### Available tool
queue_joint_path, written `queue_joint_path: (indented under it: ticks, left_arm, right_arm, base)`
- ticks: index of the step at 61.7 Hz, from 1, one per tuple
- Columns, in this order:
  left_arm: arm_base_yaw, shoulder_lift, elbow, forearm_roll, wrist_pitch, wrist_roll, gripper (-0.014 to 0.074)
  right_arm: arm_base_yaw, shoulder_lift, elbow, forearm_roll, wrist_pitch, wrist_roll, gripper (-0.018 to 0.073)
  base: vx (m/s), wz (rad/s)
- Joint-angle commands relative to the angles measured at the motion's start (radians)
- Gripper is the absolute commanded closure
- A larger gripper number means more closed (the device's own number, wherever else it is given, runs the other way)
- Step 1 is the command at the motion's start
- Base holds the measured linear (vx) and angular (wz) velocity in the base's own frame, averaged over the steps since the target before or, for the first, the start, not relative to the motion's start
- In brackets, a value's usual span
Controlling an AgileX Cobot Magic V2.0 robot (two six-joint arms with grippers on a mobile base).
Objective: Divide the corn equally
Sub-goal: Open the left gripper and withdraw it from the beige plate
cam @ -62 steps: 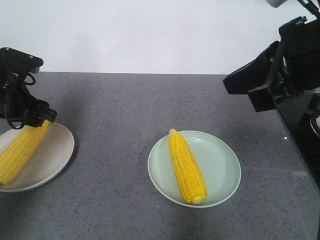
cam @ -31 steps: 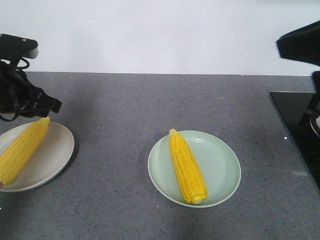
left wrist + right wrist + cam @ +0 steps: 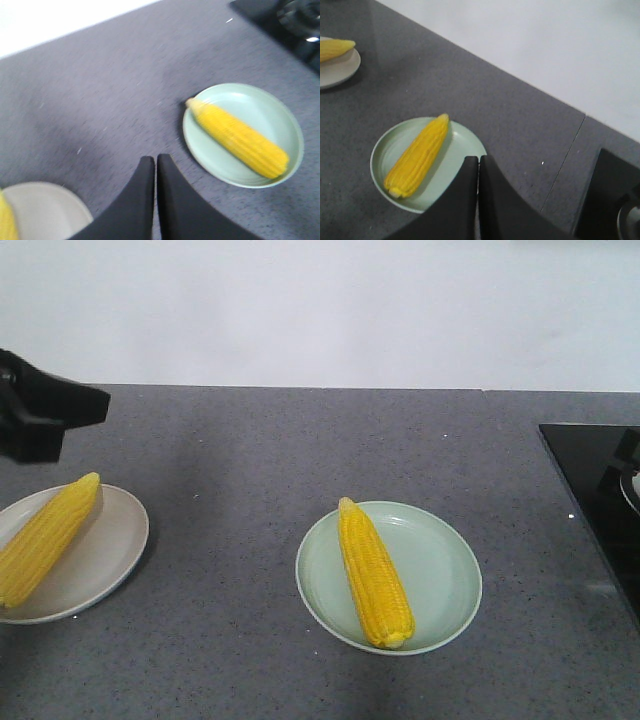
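Observation:
One corn cob lies lengthwise on the pale green plate at the middle of the counter. Another corn cob rests on the beige plate at the left edge. My left gripper hovers above and behind the beige plate, apart from the cob. In the left wrist view its fingers are shut on nothing, over bare counter left of the green plate. My right gripper is shut and empty, high up and out of the front view, off to the right of the green plate.
A black cooktop is set into the counter at the right, with a pot edge at the far right. A white wall runs behind the grey speckled counter.
My left gripper has risen off the left cob's tip and drawn back to the left. The right arm has pulled up and out of the front view. Both cobs stayed put.

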Motion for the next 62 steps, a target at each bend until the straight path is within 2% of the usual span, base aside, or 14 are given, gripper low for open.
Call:
queue_joint_path:
  ticks: [1, 11, 22, 62]
  left_arm:
    - [0.0, -0.102, 0.108, -0.162, -0.12, 0.137, 0.0604]
    - [0.0, -0.223, 0.388, -0.26, -0.237, 0.276, 0.0604]
    - [0.0, -0.298, 0.568, -0.313, -0.351, 0.292, 0.0604]
    - [0.0, -0.319, 0.578, -0.315, -0.332, 0.292, 0.0603]
  right_arm:
    - [-0.007, -0.09, 0.146, -0.002, -0.159, 0.031, 0.0566]
    - [-0.007, -0.209, 0.357, -0.003, -0.238, 0.082, 0.0566]
    - [-0.007, -0.266, 0.436, -0.003, -0.232, 0.083, 0.0566]
    - [-0.007, -0.272, 0.437, 0.007, -0.225, 0.083, 0.0566]
  base:
    - [0.0, 0.0]
    - [0.0, 0.0]
    - [0.0, 0.0]
    - [0.0, 0.0]
